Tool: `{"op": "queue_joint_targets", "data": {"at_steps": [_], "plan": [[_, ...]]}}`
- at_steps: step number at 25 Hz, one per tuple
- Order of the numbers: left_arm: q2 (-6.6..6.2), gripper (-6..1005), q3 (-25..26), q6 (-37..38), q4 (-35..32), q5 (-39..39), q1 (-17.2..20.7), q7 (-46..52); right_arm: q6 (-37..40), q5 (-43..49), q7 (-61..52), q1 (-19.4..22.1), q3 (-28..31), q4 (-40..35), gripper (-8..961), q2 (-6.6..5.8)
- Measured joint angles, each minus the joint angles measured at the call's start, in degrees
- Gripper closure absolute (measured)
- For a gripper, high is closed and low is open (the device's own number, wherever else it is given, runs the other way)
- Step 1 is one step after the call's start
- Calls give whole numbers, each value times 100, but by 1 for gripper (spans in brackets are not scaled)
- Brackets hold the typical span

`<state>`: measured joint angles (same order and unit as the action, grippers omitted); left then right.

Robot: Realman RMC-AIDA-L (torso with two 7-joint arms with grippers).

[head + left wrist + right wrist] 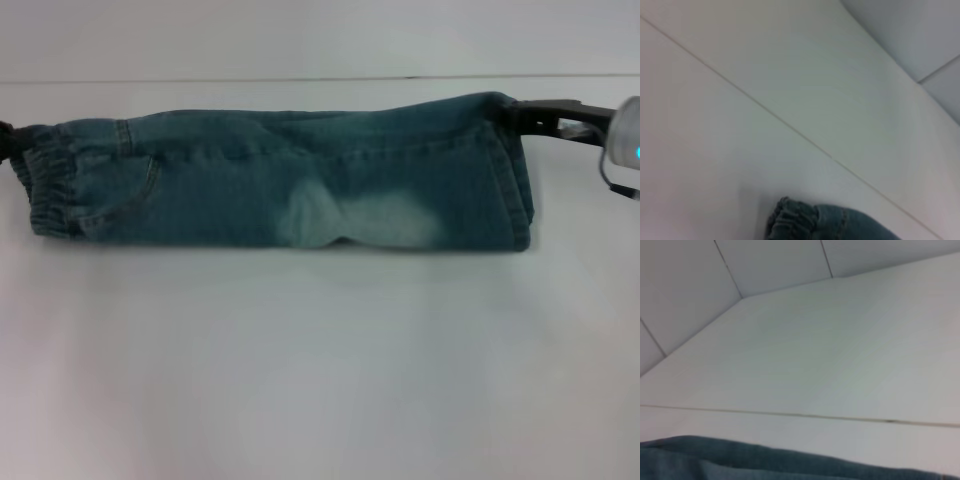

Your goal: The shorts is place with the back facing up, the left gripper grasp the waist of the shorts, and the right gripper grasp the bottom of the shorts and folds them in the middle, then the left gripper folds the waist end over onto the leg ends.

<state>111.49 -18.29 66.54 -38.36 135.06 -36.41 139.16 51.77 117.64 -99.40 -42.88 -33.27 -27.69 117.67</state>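
Shorts (pixel 280 180) on table (pixel 320 380); waist (pixel 45 185) L, leg ends (pixel 510 170) R.

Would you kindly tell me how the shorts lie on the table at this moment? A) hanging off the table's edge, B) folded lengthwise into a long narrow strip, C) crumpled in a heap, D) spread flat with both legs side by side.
B: the shorts form one long narrow band on the table, the waist at the left claw and the leg ends at the right claw.

Shorts (pixel 280 180) lie folded lengthwise on white table (pixel 320 380). Left gripper (pixel 6 140) at waist (pixel 45 185). Right gripper (pixel 545 118) at leg ends (pixel 515 175).
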Motion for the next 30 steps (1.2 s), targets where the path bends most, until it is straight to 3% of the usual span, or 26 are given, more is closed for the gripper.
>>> {"op": "queue_joint_targets", "data": {"at_steps": [5, 8, 19, 30], "plan": [[105, 972, -27, -241, 117, -460, 44, -426, -474, -10, 210, -242, -18, 114, 935, 151], [118, 972, -52, -409, 231, -543, -34, -640, -614, -36, 252, -275, -19, 150, 934, 169], [200, 971, -577, -1321, 380, -567, -204, -872, -942, -752, 558, -264, -22, 256, 932, 169], [371, 972, -936, -1918, 458, -580, -258, -1137, -1428, -973, 875, -438, -25, 538, 930, 172]]}}
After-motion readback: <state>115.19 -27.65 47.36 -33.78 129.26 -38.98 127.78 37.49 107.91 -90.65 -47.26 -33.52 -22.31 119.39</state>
